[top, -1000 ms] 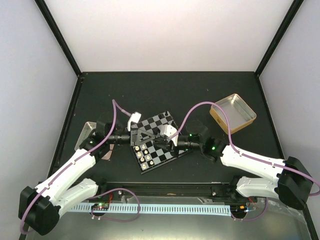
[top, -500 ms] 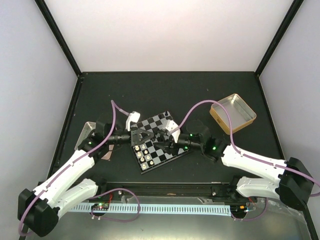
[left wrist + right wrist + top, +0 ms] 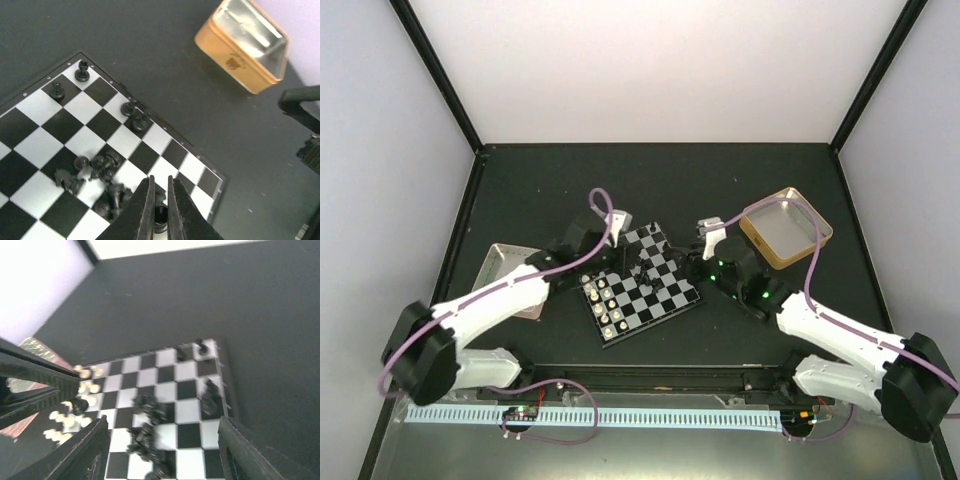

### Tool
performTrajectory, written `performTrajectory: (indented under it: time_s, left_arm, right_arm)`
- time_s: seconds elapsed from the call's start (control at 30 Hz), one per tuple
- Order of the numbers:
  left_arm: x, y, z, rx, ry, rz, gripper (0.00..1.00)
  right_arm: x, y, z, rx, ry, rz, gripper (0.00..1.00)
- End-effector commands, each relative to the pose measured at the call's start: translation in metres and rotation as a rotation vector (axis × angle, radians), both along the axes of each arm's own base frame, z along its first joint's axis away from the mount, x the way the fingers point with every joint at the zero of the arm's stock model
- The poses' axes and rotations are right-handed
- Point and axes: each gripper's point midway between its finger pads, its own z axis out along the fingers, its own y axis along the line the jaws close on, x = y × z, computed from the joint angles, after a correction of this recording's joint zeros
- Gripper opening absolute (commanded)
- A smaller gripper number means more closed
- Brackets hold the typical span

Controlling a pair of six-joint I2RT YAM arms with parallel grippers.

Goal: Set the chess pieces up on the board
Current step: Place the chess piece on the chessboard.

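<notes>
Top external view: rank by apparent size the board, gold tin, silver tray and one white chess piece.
1. board
2. gold tin
3. silver tray, partly under the left arm, so tin versus tray is unsure
4. white chess piece

- A robot lab's test cell: plain white walls point(image 3: 650, 60) framed by black posts point(image 3: 437, 72).
- White left arm point(image 3: 490, 300) and right arm point(image 3: 840, 330) bolted to a dark counter point(image 3: 660, 180), trailing purple cables point(image 3: 725, 212).

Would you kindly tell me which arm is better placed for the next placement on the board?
Left: the left fingers are shut on a black piece above the board; the right fingers stand open and empty.
</notes>
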Motion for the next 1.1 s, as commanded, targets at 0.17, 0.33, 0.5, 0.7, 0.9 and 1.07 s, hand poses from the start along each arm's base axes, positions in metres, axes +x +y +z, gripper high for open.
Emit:
performTrajectory:
  time_s: [0.17,0.33,0.5,0.7,0.9,1.07]
  left_arm:
    - [0.089,-0.023,-0.026,0.224,-0.095,0.234,0.02]
    - [0.109,-0.036,-0.054,0.257,-0.067,0.254,0.02]
    - [0.117,-0.041,-0.075,0.268,-0.06,0.259,0.02]
    - [0.121,-0.043,-0.094,0.29,-0.065,0.255,0.01]
    - [0.126,-0.04,-0.107,0.316,-0.063,0.278,0.02]
    - [0.129,-0.039,-0.113,0.337,-0.077,0.283,0.02]
  right_arm:
    - [0.012,-0.065,-0.06,0.087,0.259,-0.319,0.6]
    - [0.009,-0.07,-0.063,0.078,0.251,-0.321,0.6]
    - [0.009,-0.071,-0.065,0.055,0.248,-0.315,0.6]
    - [0.011,-0.065,-0.066,0.042,0.257,-0.289,0.6]
    - [0.012,-0.06,-0.068,0.037,0.272,-0.271,0.6]
    - [0.012,-0.06,-0.069,0.037,0.276,-0.269,0.6]
